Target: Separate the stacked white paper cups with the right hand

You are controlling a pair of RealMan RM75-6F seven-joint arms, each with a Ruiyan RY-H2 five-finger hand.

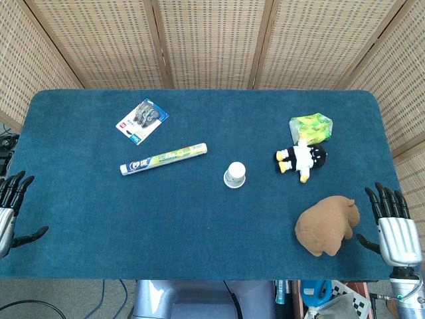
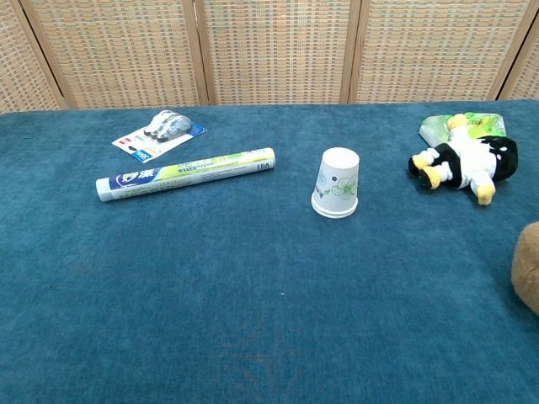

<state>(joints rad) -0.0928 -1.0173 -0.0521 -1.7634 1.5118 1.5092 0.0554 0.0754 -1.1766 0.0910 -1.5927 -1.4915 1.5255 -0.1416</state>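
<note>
My left hand [image 1: 12,206] sits at 8 o'clock off the table edge, fingers spread, holding nothing. Blister pack [image 1: 142,120] and tube [image 1: 163,159] at 10. Stacked white paper cups [image 2: 336,183] upside down near centre, untouched. Penguin toy [image 1: 302,159] at 2. Right hand [image 1: 395,226] at 4, fingers spread wide, empty, beside brown plush [image 1: 328,224].

Open cloth around the cups

The brown plush [image 1: 327,224] and penguin toy [image 1: 302,158] crowd the table's [image 1: 199,246] right edge; bare cloth rings the paper cups [image 1: 234,175].
</note>
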